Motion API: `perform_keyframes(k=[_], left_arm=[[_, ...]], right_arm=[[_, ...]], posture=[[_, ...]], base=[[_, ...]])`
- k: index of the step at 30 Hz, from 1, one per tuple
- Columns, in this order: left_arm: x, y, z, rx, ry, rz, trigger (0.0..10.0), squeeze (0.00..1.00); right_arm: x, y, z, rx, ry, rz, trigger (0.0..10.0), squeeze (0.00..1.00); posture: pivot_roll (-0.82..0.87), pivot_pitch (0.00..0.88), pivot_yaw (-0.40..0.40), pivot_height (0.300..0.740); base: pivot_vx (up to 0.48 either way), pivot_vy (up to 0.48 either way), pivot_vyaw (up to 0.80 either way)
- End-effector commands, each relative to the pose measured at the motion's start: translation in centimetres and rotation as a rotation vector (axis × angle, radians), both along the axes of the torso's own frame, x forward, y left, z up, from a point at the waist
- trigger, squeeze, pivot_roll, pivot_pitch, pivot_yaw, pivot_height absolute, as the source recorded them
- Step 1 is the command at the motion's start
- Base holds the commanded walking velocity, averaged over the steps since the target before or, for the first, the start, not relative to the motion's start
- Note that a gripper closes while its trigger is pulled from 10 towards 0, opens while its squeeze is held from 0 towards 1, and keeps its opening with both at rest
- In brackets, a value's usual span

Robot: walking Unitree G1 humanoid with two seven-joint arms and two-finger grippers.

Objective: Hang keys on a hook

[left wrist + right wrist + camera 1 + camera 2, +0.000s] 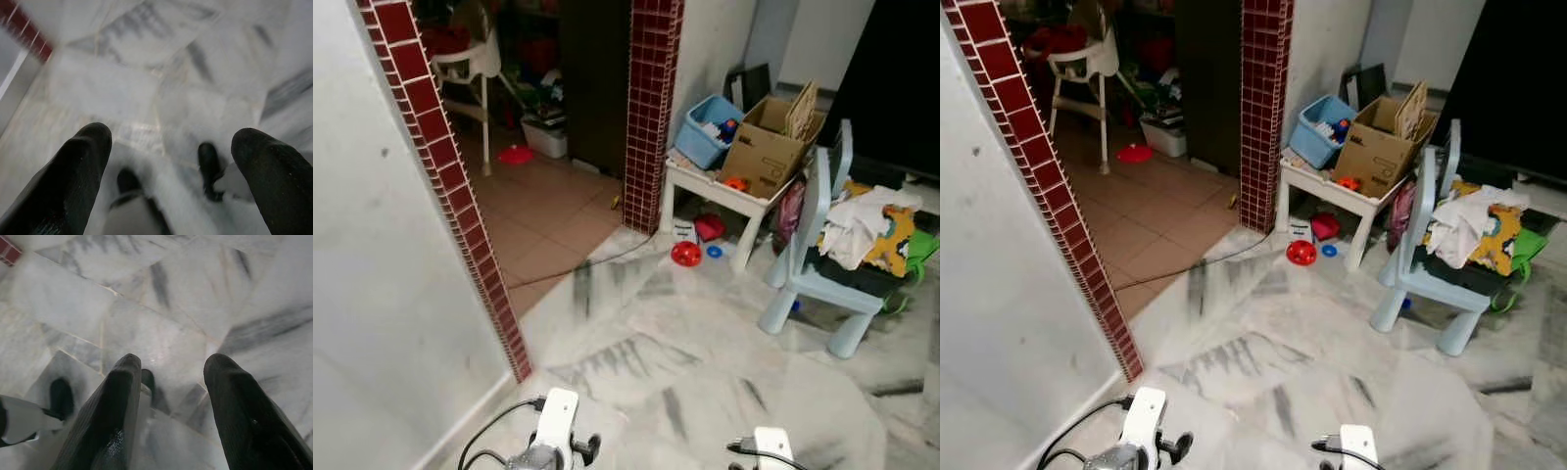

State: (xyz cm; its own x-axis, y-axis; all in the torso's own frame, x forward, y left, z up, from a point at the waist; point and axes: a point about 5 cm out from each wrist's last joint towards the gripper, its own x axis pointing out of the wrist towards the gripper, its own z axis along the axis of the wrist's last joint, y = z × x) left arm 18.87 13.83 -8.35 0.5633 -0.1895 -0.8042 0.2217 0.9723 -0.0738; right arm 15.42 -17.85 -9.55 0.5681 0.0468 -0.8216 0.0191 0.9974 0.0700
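Tools (168, 147) (171, 377) hang spread and empty above marble floor (705, 343).

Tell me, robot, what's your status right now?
Left gripper and right gripper open, empty, over marble floor. No keys or hook sighted. Red ball, blue chair ahead.

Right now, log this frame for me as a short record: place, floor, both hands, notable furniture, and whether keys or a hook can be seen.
place: home interior beside a red-tiled wall edge
floor: marble floor
left hand: open, hanging over the floor, holding nothing
right hand: open, hanging over the floor, holding nothing
furniture: white table bearing a cardboard box and a blue bin; blue chair piled with cloth
on floor: red ball
keys, hook: cannot be made out
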Motion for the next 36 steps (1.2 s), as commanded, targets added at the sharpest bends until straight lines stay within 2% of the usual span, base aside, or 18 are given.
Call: perform_keyframes(k=[1,12,36], left_arm=[[0.06,0.57,0.01,0.021,0.005,0.003,10.0,0.0],[0.15,0.65,0.03,0.019,0.011,0.007,10.0,0.0],[0.39,0.59,0.15,0.009,0.01,0.021,10.0,0.0]], right_arm=[[0.19,0.57,0.03,0.02,-0.005,0.003,10.0,0.0],[0.32,0.58,0.08,0.024,-0.008,0.0,10.0,0.0],[0.47,0.7,0.13,0.026,-0.011,0.007,10.0,0.0]], posture=[[-0.07,0.0,0.006,0.74],[-0.08,0.0,0.01,0.74],[-0.07,0.0,0.006,0.74]], base=[[0.0,0.0,0.0],[0.0,0.0,0.0],[0.267,0.0,0.0]])
